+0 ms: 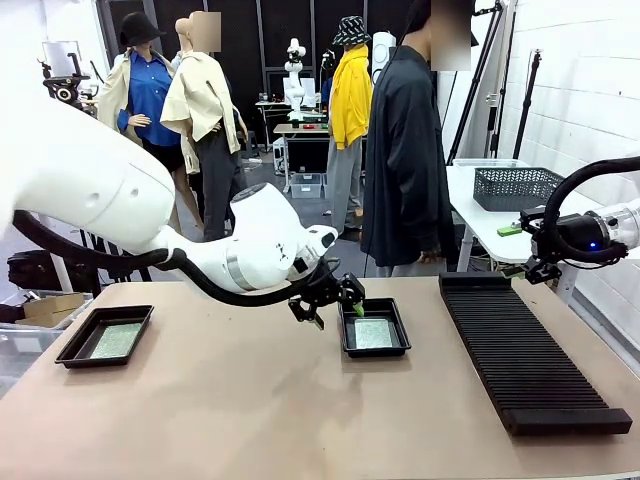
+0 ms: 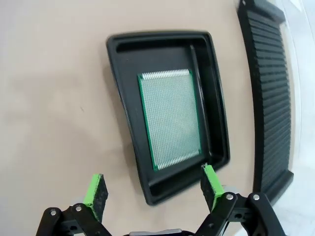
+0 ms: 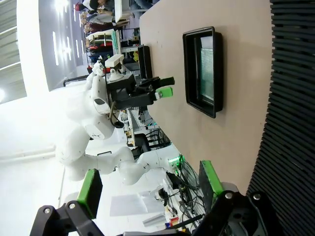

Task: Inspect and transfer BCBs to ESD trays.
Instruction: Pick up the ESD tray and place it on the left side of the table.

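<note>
Now left gripper (image 2: pixel 153 191), wide apart, hovers beside tray (image 2: pixel 123 54) holding BCB (image 2: pixel 170 125)

Two black ESD trays (image 1: pixel 104 334) (image 1: pixel 374 327); one green BCB in each (image 1: pixel 115 341) (image 1: pixel 373 334). One black slotted rack (image 1: pixel 525 355). One grey mesh basket (image 1: pixel 517 187).

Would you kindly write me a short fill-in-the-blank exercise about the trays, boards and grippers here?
1. Each black tray holds one ____ board.
2. The left gripper hovers by the middle tray with its jaws ____.
3. The ribbed rack lies to the robot's ____ of the middle tray.
4. The second tray sits near the table's ____ edge.

Missing words: green; open; right; left
</note>
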### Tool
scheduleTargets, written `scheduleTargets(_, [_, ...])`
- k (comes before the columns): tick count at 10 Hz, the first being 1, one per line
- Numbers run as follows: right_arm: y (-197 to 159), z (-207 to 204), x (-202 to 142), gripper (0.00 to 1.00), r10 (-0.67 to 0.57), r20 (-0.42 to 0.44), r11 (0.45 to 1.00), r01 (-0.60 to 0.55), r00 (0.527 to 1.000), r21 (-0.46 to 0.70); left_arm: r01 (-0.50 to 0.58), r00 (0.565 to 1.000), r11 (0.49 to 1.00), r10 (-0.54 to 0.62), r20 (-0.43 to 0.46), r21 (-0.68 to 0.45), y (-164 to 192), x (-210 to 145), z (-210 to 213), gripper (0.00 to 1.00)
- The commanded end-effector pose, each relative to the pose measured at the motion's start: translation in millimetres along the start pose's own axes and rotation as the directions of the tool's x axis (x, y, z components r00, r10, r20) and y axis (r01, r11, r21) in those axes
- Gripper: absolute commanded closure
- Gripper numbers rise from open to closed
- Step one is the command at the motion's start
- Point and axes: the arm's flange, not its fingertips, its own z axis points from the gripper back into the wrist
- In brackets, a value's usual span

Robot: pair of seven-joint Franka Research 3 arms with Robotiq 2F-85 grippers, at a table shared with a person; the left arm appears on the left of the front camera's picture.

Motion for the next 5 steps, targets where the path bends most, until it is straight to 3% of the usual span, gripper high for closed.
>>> scheduleTargets(1, [2.7, -1.3, -0.4, 0.0, -0.012, -0.002, 1.0, 0.012, 1.0, -0.001, -0.045, 0.998, 0.997, 0.042, 0.042, 0.065, -12.7, 17.6, -13.3, 0.0])
scheduleTargets(5, [2.7, -1.3, -0.4, 0.0, -0.012, -0.002, 1.0, 0.012, 1.0, -0.001, -0.059, 0.997, 0.988, 0.051, 0.056, 0.144, -12.4, 31.5, -38.0, 0.0])
